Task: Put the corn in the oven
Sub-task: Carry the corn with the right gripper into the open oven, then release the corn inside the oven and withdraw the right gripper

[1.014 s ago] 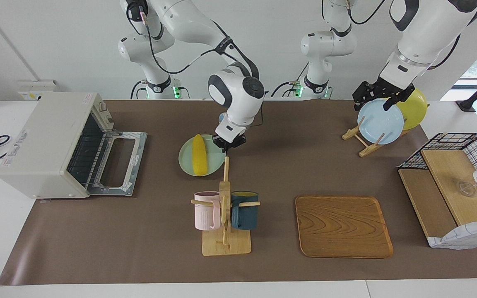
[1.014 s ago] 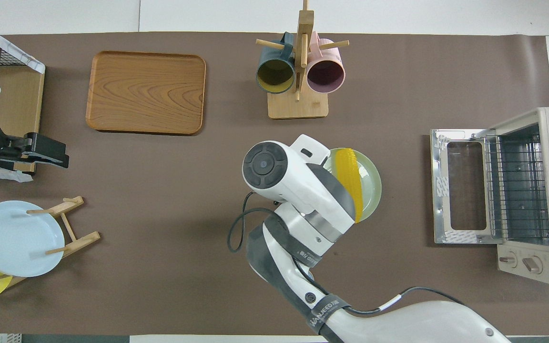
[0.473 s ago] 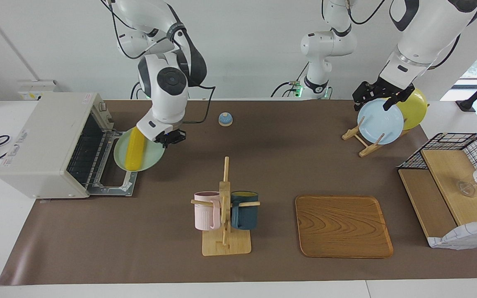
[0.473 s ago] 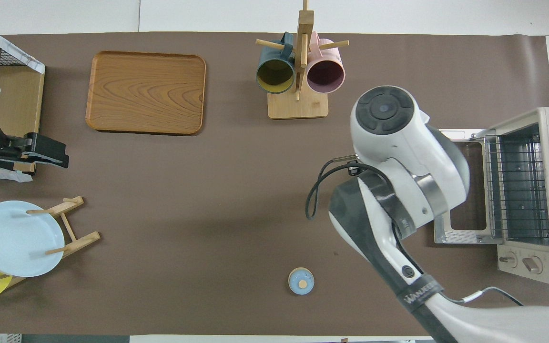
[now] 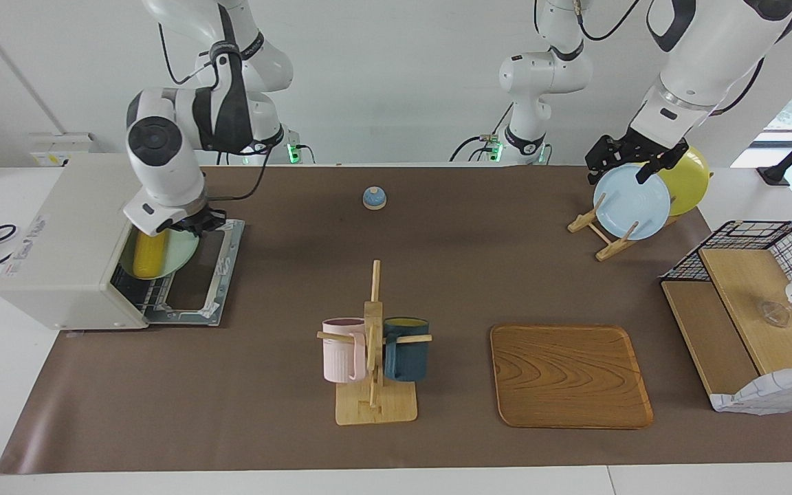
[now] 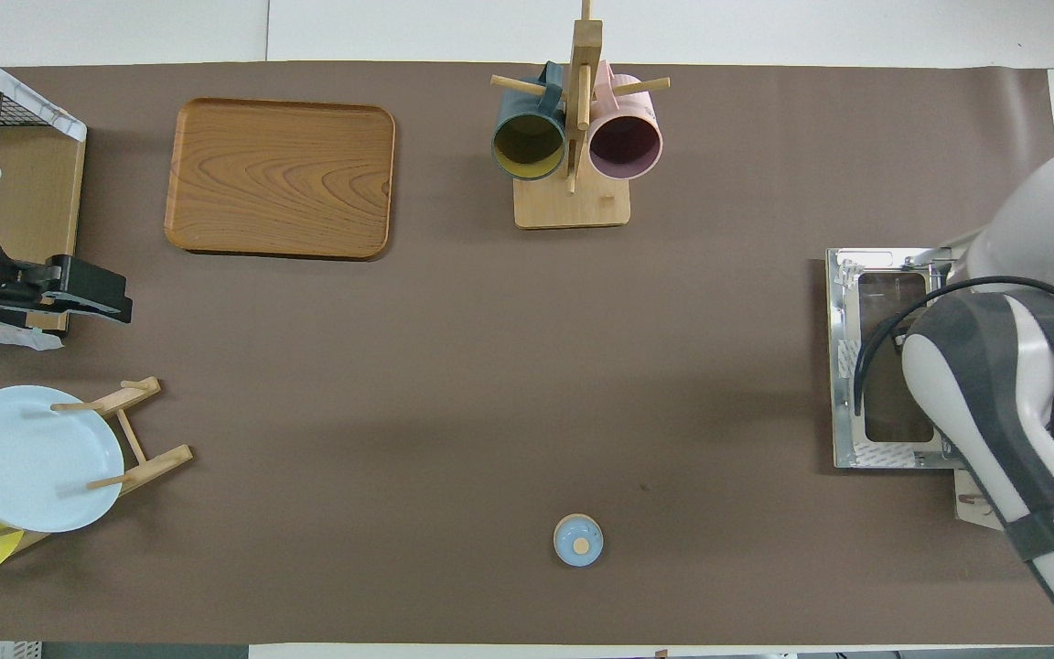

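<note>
- The right gripper (image 5: 196, 221) has carried the round pale green plate (image 5: 174, 253) from the middle of the bench (image 5: 437, 275) to the boxy off-white toaster oven (image 5: 73, 240) at the right arm's end; a second ago the plate was already held just above the brown mat near the wooden mug rack (image 5: 373, 344).
- The bright yellow ribbed corn cob (image 5: 148, 253) lies lengthwise on that plate, as it did before the move, so it has ridden along without rolling off.
- The fingers are together, clamped on the plate's rim at the edge away from the oven's mouth.
- Plate and corn now sit in the oven's mouth, over the dropped glass door (image 5: 196, 275) and partly under the oven's roof. I cannot tell whether the plate rests on the wire rack yet.
- In the overhead view the right arm covers the oven opening, and neither corn nor plate shows there.
- A small blue bell (image 5: 374, 197), hidden under the arm a second ago, now stands uncovered nearer the robots.
- The left gripper (image 5: 626, 161) waits over the wooden plate stand with the light blue plate (image 5: 631, 201), unmoved, its fingers apart and holding nothing.
- By my reading the carry is almost over: what remains is to slide the plate deeper, release it, and withdraw.
- The likely risk is the plate tilting at release, with the cob rolling off.
</note>
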You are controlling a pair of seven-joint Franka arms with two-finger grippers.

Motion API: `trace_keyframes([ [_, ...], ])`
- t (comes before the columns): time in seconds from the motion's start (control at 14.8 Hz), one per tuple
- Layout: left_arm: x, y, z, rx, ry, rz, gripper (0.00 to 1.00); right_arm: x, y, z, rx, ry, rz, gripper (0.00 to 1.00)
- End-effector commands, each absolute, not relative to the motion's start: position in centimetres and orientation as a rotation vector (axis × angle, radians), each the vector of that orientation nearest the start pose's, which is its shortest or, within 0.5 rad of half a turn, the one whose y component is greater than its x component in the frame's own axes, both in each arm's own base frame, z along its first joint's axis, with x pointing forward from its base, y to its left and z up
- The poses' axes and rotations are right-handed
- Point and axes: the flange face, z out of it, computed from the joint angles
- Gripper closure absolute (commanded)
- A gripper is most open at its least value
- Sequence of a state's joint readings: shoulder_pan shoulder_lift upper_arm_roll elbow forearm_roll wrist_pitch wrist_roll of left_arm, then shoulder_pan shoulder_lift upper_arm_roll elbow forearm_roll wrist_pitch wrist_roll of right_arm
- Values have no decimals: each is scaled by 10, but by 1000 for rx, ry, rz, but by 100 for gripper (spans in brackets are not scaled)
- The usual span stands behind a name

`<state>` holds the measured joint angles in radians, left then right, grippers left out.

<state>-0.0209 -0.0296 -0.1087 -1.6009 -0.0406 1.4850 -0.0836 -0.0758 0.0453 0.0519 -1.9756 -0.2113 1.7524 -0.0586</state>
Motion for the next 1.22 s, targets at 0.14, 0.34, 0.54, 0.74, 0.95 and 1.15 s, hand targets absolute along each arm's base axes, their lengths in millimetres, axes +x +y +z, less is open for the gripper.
trace_keyframes([
  [0.14, 526, -73, 624, -3171, 59, 146, 0, 513, -69, 408, -3248, -251, 394, 100],
  [0.34, 526, -73, 624, -3171, 59, 146, 0, 506, -77, 396, -3252, -271, 329, 100],
  [0.54, 526, -73, 624, -3171, 59, 146, 0, 505, -78, 391, -3253, -299, 293, 100],
  [0.74, 526, -73, 624, -3171, 59, 146, 0, 501, -87, 376, -3252, -314, 229, 100],
  [0.95, 526, -73, 624, -3171, 59, 146, 0, 496, -87, 368, -3252, -311, 220, 100],
  [1.15, 526, -73, 624, -3171, 59, 146, 0, 498, -85, 367, -3258, -310, 187, 100],
])
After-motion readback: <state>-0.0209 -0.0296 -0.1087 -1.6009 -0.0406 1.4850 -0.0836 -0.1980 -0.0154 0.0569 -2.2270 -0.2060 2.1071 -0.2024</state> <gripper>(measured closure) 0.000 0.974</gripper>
